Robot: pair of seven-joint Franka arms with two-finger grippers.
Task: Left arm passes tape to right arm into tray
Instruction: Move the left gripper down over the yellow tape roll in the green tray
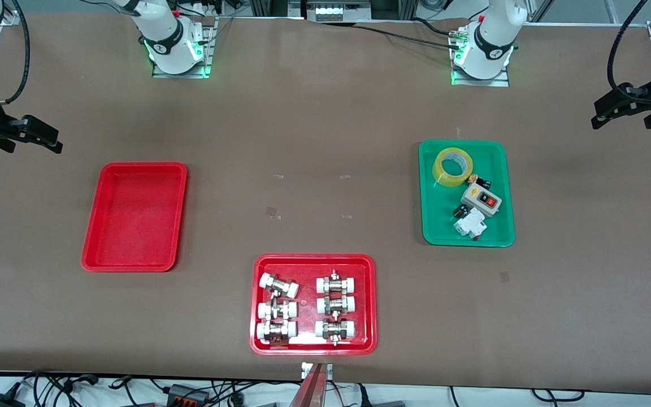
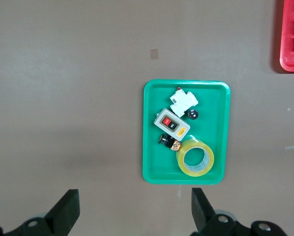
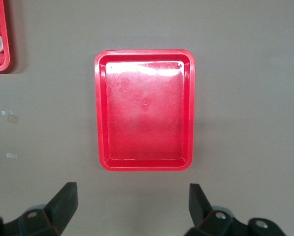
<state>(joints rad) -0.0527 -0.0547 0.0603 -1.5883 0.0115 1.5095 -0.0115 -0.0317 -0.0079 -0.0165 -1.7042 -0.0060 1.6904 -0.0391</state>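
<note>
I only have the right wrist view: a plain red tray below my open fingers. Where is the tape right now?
Observer: The tape lies in the green tray, toward the left arm's end of the table.
Operator: Has the left arm got hold of it?
Observer: No. The left gripper hangs open, high above that tray, holding nothing.
Operator: Anything crowding the tape?
Observer: A grey switch box lies beside it, on the side nearer the front camera.
Operator: And my own gripper?
Observer: The right gripper is open, up over the table by the red tray.
</note>
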